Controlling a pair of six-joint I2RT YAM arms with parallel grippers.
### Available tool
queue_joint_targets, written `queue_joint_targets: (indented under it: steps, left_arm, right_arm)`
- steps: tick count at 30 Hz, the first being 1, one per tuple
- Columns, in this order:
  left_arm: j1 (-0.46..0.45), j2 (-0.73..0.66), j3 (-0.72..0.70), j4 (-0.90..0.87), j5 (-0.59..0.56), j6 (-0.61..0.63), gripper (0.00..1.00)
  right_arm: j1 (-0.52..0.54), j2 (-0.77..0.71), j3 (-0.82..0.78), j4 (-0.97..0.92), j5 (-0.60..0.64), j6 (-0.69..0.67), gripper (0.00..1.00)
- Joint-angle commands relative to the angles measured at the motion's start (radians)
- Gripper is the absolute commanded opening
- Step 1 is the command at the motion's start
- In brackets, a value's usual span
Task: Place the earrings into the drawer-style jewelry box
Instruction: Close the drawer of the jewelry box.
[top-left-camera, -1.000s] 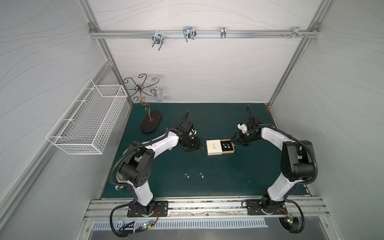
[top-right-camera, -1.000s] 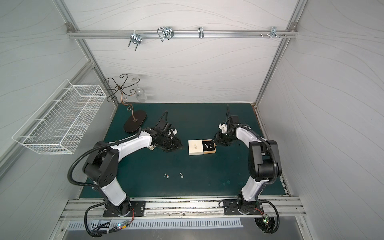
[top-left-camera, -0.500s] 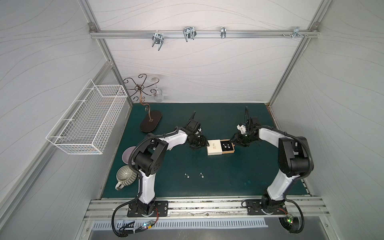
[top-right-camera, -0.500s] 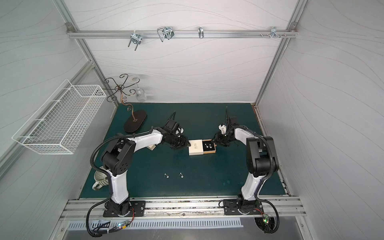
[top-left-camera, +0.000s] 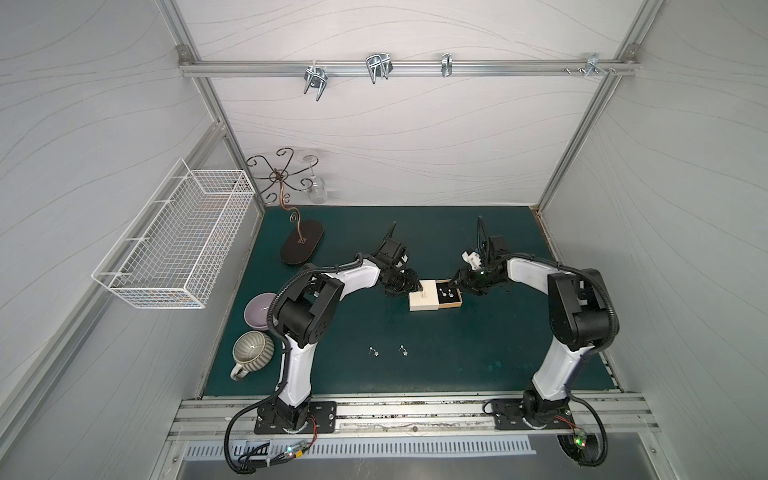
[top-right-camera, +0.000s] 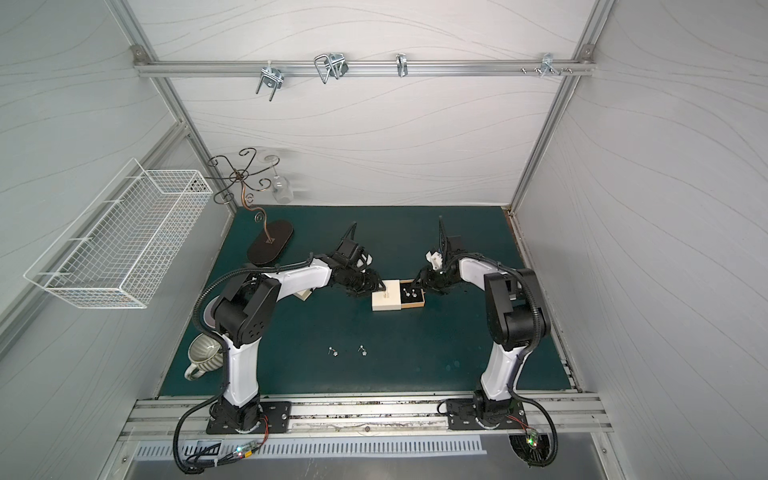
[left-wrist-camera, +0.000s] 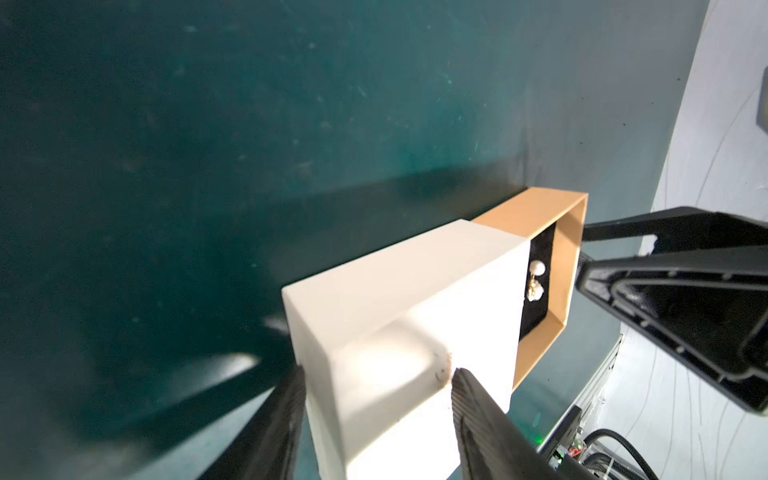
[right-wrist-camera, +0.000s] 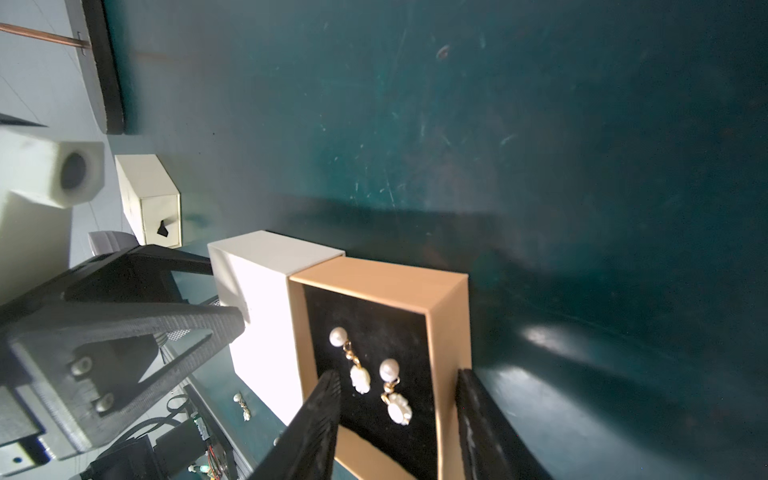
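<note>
The left hand has come astride the sleeve, grip unclear; the right hand, spread, straddles the drawer wall. Only top views show both loose earrings.

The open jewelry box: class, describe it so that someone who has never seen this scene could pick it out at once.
Find the green mat and look to its middle. There sits the jewelry box, white with a tan drawer slid out. Unlike the other, shut box, it shows two pearl earrings on black lining.
</note>
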Motion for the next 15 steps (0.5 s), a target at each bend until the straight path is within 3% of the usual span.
queue_joint_targets:
  steps: [1,15]
  left_arm:
    - [-0.011,0.039,0.056,0.051,0.02,-0.014,0.57]
    - [-0.047,0.097,0.113,0.073,0.036,-0.054,0.53]
  right_arm:
    - [0.031,0.028,0.02,0.036,-0.056,0.03,0.49]
    - [0.087,0.051,0.046,0.093,-0.072,0.085,0.52]
